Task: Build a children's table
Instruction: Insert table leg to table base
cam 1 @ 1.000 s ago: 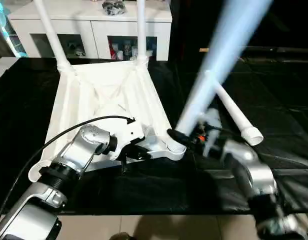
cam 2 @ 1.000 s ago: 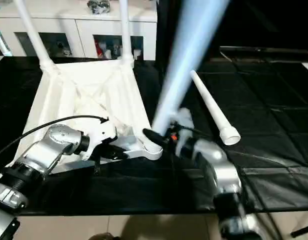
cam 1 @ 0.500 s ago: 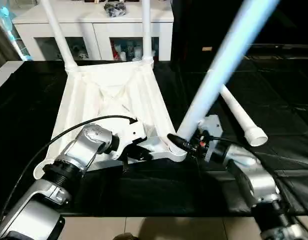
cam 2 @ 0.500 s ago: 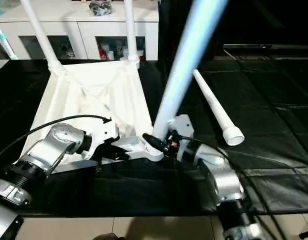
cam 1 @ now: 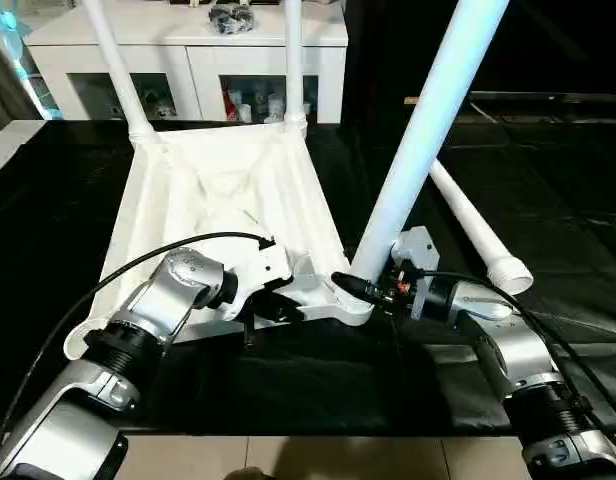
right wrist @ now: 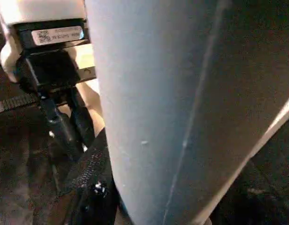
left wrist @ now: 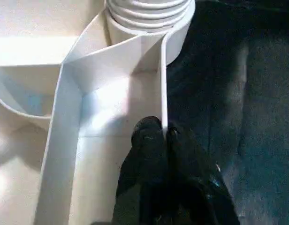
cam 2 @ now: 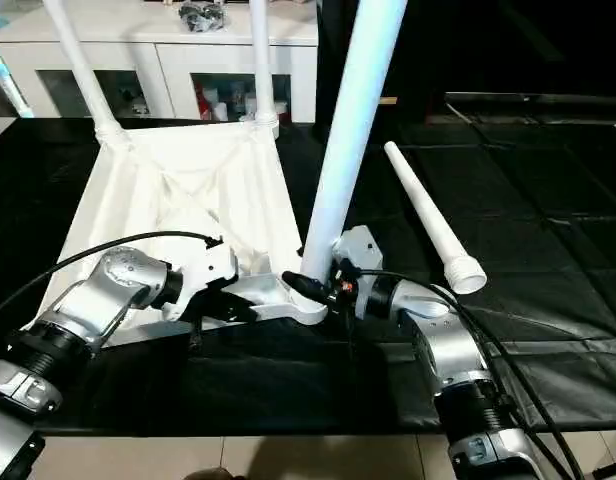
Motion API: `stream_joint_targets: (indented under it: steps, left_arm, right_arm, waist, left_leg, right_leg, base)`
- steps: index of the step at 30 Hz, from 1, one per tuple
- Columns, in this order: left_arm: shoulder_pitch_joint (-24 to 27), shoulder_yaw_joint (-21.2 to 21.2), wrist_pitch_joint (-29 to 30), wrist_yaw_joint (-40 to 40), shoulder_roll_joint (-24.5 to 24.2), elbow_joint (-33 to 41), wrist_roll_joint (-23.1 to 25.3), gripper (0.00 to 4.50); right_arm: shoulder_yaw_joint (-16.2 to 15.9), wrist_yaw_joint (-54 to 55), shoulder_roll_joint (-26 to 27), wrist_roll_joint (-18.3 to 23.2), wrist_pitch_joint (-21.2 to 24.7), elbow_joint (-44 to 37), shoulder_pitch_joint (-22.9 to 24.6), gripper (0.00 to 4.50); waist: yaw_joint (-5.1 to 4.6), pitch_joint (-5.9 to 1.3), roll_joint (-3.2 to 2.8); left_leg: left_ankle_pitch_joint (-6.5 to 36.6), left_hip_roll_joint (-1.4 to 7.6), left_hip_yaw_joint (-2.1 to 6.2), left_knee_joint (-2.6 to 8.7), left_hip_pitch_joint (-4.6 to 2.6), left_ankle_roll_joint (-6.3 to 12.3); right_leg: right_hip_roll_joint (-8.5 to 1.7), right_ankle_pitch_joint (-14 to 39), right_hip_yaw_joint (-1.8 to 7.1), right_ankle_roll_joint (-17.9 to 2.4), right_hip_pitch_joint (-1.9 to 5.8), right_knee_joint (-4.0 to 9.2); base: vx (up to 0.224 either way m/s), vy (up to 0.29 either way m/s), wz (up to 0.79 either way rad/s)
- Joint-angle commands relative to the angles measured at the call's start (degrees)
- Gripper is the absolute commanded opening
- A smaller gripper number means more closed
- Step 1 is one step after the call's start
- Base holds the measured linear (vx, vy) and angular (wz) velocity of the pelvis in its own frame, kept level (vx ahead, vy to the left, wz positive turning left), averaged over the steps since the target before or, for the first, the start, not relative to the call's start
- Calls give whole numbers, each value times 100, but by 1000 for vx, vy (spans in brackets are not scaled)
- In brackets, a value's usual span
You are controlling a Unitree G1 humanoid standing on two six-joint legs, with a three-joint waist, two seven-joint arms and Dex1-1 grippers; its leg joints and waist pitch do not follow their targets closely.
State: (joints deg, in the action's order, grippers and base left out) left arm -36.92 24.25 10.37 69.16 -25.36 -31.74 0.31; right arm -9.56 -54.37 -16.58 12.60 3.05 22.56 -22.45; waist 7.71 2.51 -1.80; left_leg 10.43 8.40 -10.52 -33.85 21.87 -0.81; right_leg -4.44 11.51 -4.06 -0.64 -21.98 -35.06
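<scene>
Right gripper (cam 1: 363,288): black fingers closed around the base of a white tapered leg (cam 1: 425,135), gripping it just above the near right corner socket (cam 1: 350,300) of the tabletop (cam 1: 223,190). The leg rises steeply out of the top of the head views, leaning a little away from vertical. In the left wrist view its ribbed foot appears to sit in the socket mouth; how deep, cannot tell.

Left gripper (left wrist: 158,140): fingers pinched nearly shut on a thin upright rib (left wrist: 163,84) of the tabletop's underside, just beside that same socket. Reads as a brace, holding the top steady.

Outward: tabletop lies upside down on a black-covered work surface (cam 1: 288,385), ribbed underside up. Two legs already stand in the far corner sockets, far left leg (cam 1: 113,65) and far right leg (cam 1: 293,60). A fourth leg (cam 1: 478,225) lies loose on the black cover to the right, wide end nearer the robot, apart from the tabletop. The near left corner shows no leg. White glass-door cabinet (cam 1: 188,70) behind.

Step in hand, by my judgement: seating the third leg. Roughly past halfway.

Next move calls for: bring the leg square to the socket axis, then push or twist it home while the left grip resists. Tilt risks jamming.
</scene>
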Motion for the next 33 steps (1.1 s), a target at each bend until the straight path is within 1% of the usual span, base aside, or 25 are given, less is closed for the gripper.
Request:
stream_joint_targets:
  steps: [1,3,5,6,7,8,9,11,12,14,15,17,18,19,22,24,25,26,27,28,29,30,31,32,33]
  left_arm:
    - [-169,14,-266,203,-30,201,14,0]
    - [-186,80,-293,285,-32,222,42,0]
    - [-204,199,-340,417,-32,258,96,0]
    - [-212,240,-359,444,-27,246,125,0]
    - [-218,267,-372,460,-23,234,146,0]
    - [-218,267,-372,460,-23,234,146,0]
    - [-236,317,-436,496,-12,182,197,0]
    - [-251,342,-475,524,-5,141,233,0]
    - [-283,374,-529,562,-1,55,291,0]
    - [-304,382,-544,563,6,6,315,0]
    - [-315,382,-544,559,13,-15,325,0]
    - [-326,306,-431,478,52,-38,293,0]
    - [-326,283,-397,462,61,-40,286,0]
    - [-330,263,-358,436,73,-48,283,0]
    - [-368,143,-177,243,133,-98,269,0]
    - [-390,80,-89,157,161,-112,245,0]
    - [-447,-124,156,-148,246,-128,193,0]
    - [-447,-124,156,-148,246,-128,193,0]
    - [-464,-272,362,-344,296,-80,126,0]
    - [-476,-367,494,-467,329,-53,80,0]
    - [-438,-525,778,-714,349,133,44,0]
    - [-398,-592,917,-815,347,267,36,0]
    - [-306,-697,1173,-962,353,522,16,0]
    - [-152,-848,1629,-1202,402,956,10,0]
    - [-6,-882,1938,-1278,461,1334,12,0]
  right_arm:
    - [-654,-517,2,-276,279,255,376,193]
    - [-706,-619,-14,-279,267,236,386,193]
    - [-806,-815,-40,-253,247,171,408,193]
    - [-839,-887,-54,-232,257,125,425,193]
    - [-861,-936,-63,-218,264,95,436,193]
    - [-861,-936,-63,-218,264,95,436,193]
    - [-921,-1044,-95,-200,301,24,460,193]
    - [-957,-1102,-117,-199,326,-9,468,193]
    - [-1003,-1173,-126,-241,321,-16,459,193]
    - [-1010,-1182,-107,-260,322,-5,442,193]
    - [-1005,-1185,-95,-265,328,-1,436,193]
    - [-976,-1144,-56,-242,348,-3,419,193]
    - [-972,-1135,-53,-233,352,-7,419,193]
    - [-951,-1099,-41,-224,353,-3,420,193]
    - [-816,-902,54,-192,433,38,396,193]
    - [-755,-733,105,-225,441,98,353,193]
    - [-600,-250,240,-343,413,266,227,193]
    - [-600,-250,240,-343,413,266,227,193]
    - [-491,79,333,-404,447,389,125,193]
    - [-420,284,391,-438,475,475,55,193]
    - [-272,690,528,-465,550,688,-113,193]
    - [-198,909,601,-483,576,813,-206,193]
    - [-89,1234,713,-498,620,1013,-347,193]
    - [76,1724,880,-508,725,1372,-589,193]
    - [176,2076,974,-519,750,1667,-767,193]
  waist:
    - [-38,-316,20]
    - [-22,-317,38]
    - [-9,-326,42]
    - [-5,-324,37]
    - [-1,-320,48]
    - [2,-316,47]
    - [-1,-312,74]
    - [5,-297,84]
    - [4,-291,92]
    - [2,-272,101]
    - [-3,-260,120]
    - [-2,-239,119]
    - [-2,-241,116]
    - [-4,-240,120]
    - [-11,-244,119]
    - [-12,-239,115]
    - [-27,-223,117]
    - [-43,-214,118]
    - [-57,-209,141]
    - [-76,-198,126]
    - [-127,-195,134]
    - [-182,-192,111]
    - [-209,-202,125]
    - [-289,-244,124]
    - [-333,-242,132]
  left_leg:
    - [1539,557,229,488,-141,17]
    - [1482,561,220,485,-142,52]
    - [1430,567,218,484,-147,75]
    - [1444,572,216,487,-153,70]
    - [1483,578,217,491,-160,52]
    - [1567,577,215,498,-159,25]
    - [1614,577,214,505,-161,12]
    - [1771,582,223,518,-178,-39]
    - [1807,586,228,526,-180,-61]
    - [2018,582,240,540,-195,-136]
    - [2080,582,242,547,-197,-151]
    - [2285,585,264,562,-231,-226]
    - [2309,594,270,566,-243,-251]
    - [2344,599,268,578,-260,-279]
    - [2293,594,260,587,-257,-283]
    - [2294,592,260,590,-257,-290]
    - [2368,587,261,592,-255,-317]
    - [2434,578,261,591,-259,-344]
    - [2532,571,297,596,-249,-371]
    - [2627,568,309,602,-263,-429]
    - [2764,570,333,599,-275,-474]
    - [2897,569,362,607,-273,-547]
    - [2889,567,377,614,-241,-557]
    - [2643,584,404,648,-143,-616]
    - [2494,575,414,663,-72,-612]
  right_leg:
    - [-573,1120,355,-1231,159,435]
    - [-576,1016,354,-1263,163,426]
    - [-571,894,347,-1300,164,407]
    - [-571,894,348,-1301,160,411]
    - [-575,914,349,-1301,160,412]
    - [-579,976,353,-1301,158,419]
    - [-581,1036,353,-1292,159,430]
    - [-598,1365,362,-1213,151,464]
    - [-600,1442,362,-1189,148,467]
    - [-618,1821,374,-1100,137,507]
    - [-622,1944,378,-1075,134,520]
    - [-650,2403,393,-978,119,569]
    - [-649,2416,398,-979,115,567]
    - [-636,2346,405,-1000,105,569]
    - [-627,2112,405,-1083,120,545]
    - [-634,2146,405,-1092,123,548]
    - [-641,2292,410,-1075,113,565]
    - [-646,2433,409,-1067,101,574]
    - [-669,2799,395,-953,122,602]
    - [-673,3079,397,-878,89,620]
    - [-685,3312,390,-817,77,643]
    - [-672,3360,377,-817,54,641]
    - [-673,3315,365,-792,82,638]
    - [-668,2756,358,-932,146,534]
    - [-638,2487,335,-953,184,498]
  base:
    - [0,0,0]
    - [0,0,0]
    - [0,0,0]
    - [0,0,0]
    - [0,0,0]
    - [0,0,0]
    - [0,0,0]
    - [0,0,0]
    - [0,0,0]
    - [0,0,0]
    - [0,0,0]
    - [0,0,0]
    - [0,0,0]
    - [0,0,0]
    - [0,0,0]
    - [0,0,0]
    - [0,0,0]
    - [0,0,0]
    - [0,0,0]
    - [0,0,0]
    - [0,0,0]
    - [0,0,0]
    - [0,0,0]
    - [-35,17,-20]
    - [-35,17,-20]
